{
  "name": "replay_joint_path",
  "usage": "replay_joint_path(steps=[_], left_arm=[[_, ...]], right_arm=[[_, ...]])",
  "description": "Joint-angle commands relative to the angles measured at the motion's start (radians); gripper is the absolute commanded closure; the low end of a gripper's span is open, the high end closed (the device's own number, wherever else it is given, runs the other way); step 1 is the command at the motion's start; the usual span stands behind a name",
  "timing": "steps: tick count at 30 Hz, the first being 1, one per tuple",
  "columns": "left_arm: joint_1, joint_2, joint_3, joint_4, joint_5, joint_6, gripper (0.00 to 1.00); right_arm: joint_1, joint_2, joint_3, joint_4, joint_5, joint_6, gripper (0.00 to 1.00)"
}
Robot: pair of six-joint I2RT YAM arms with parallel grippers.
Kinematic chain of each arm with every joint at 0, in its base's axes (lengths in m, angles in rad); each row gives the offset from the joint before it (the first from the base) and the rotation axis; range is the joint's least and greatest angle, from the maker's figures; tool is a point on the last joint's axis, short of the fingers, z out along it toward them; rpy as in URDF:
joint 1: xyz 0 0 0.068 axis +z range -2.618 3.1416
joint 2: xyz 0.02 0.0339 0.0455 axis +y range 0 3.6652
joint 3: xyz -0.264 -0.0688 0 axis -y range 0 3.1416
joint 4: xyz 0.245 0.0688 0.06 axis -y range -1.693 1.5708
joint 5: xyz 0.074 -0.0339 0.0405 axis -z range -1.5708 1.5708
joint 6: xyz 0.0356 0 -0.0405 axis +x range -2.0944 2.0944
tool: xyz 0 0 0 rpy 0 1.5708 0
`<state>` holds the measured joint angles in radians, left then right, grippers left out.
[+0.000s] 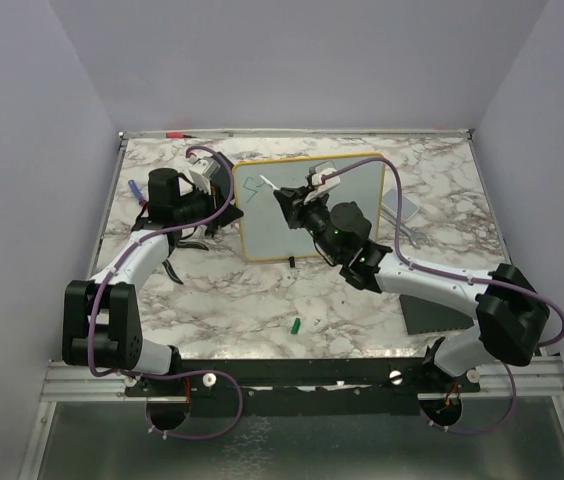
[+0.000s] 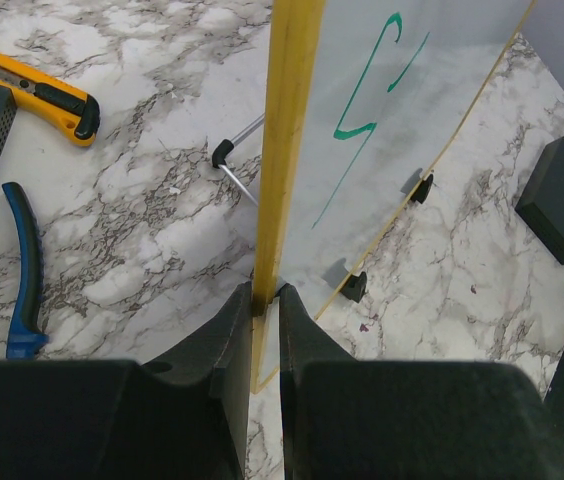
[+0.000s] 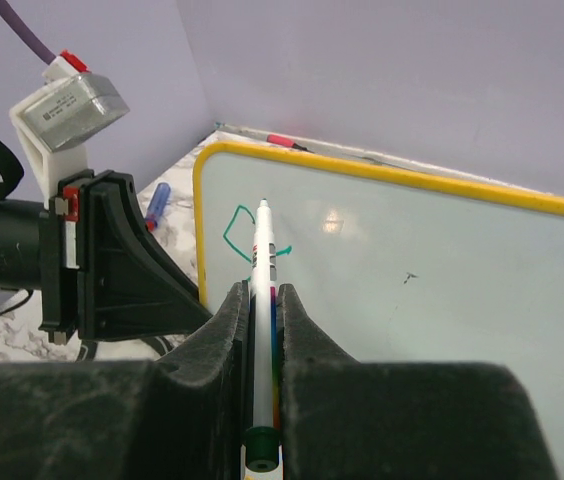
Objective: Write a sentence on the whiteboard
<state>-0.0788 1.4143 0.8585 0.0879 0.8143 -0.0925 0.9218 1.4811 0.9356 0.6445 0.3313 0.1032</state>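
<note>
1. The whiteboard sits at the centre of the top view, on the marble table.
2. The left gripper is clenched on the board's yellow frame at its left edge; in the left wrist view the frame runs straight up from between the fingers.
3. The right gripper grasps a white marker, whose tip points at the board's upper left corner. I cannot tell whether the tip touches.
4. The green writing so far reads as an "S" plus one short stroke beside it.
5. Print on the marker barrel is too small to read.
6. A green cap lies on the table below the board in the top view.
7. A yellow knife is at the upper left of the left wrist view.
</note>
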Motion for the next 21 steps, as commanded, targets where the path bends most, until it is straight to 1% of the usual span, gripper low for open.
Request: replay_joint_path(steps=[1, 8, 13, 21], left_arm=[[0.002, -0.023, 0.005, 0.004, -0.012, 0.01, 1.0], [0.002, -0.023, 0.005, 0.003, -0.01, 0.011, 1.0], [0.001, -0.025, 0.005, 0.004, -0.01, 0.012, 1.0], [0.002, -0.025, 0.006, 0.004, -0.009, 0.011, 1.0]], right_arm=[[-0.003, 0.031, 0.047, 0.035, 0.033, -0.032, 0.99], [-0.003, 0.063, 0.061, 0.022, 0.04, -0.032, 0.99], [-0.002, 0.056, 0.029, 0.01, 0.064, -0.016, 1.0], [-0.001, 0.052, -0.034, -0.027, 0.045, 0.052, 0.99]])
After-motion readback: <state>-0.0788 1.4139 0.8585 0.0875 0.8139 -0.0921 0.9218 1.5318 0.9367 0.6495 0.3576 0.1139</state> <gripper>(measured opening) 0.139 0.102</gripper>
